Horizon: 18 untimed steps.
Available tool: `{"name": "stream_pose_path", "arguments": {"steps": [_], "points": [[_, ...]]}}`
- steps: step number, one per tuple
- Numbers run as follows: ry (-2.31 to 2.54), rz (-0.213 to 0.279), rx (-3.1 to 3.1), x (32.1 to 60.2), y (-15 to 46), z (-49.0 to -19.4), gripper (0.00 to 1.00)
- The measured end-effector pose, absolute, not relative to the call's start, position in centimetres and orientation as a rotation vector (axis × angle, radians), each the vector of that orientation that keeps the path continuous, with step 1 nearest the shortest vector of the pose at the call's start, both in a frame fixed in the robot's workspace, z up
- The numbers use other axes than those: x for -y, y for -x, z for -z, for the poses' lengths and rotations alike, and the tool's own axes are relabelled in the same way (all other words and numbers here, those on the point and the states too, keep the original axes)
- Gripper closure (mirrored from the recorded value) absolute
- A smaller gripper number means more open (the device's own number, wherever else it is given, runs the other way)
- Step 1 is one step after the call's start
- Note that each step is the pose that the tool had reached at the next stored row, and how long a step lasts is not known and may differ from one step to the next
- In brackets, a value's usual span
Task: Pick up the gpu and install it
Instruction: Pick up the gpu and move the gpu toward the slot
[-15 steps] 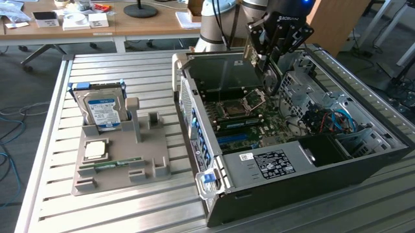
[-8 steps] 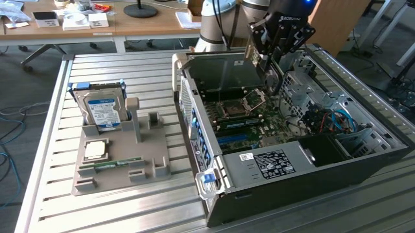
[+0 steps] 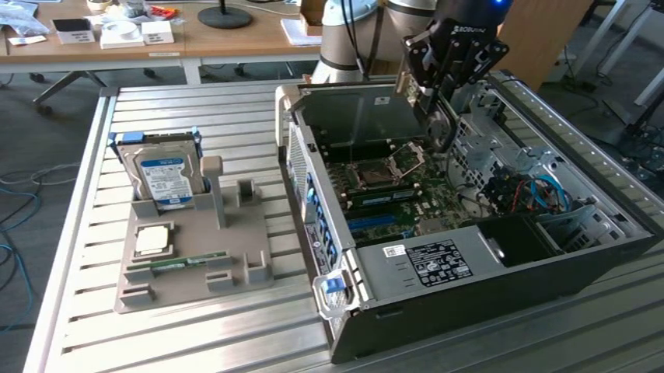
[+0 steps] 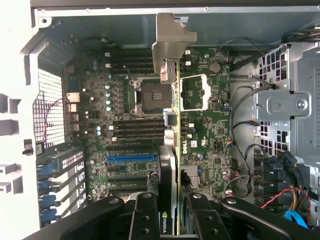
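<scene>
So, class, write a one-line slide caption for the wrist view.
The gripper holds the gpu edge-on over the motherboard inside the open computer case.

An NVIDIA logo stands on the black edge of the gpu (image 4: 168,170). DELL is printed in white on the motherboard (image 4: 210,145), just beside the card. The gripper (image 3: 436,97) carries the white name ROBOTIQ on its body. The print on the power supply label (image 3: 438,263) is too small to read.
</scene>
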State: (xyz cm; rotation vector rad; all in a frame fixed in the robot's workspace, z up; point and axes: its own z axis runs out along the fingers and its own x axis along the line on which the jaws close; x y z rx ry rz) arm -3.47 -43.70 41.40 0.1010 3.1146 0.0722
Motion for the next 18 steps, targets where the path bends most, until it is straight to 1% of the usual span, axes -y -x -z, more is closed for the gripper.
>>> {"name": "stream_pose_path", "arguments": {"steps": [18], "points": [[-0.101, -0.072, -3.115, 43.70, 2.63, -41.39, 0.73]]}}
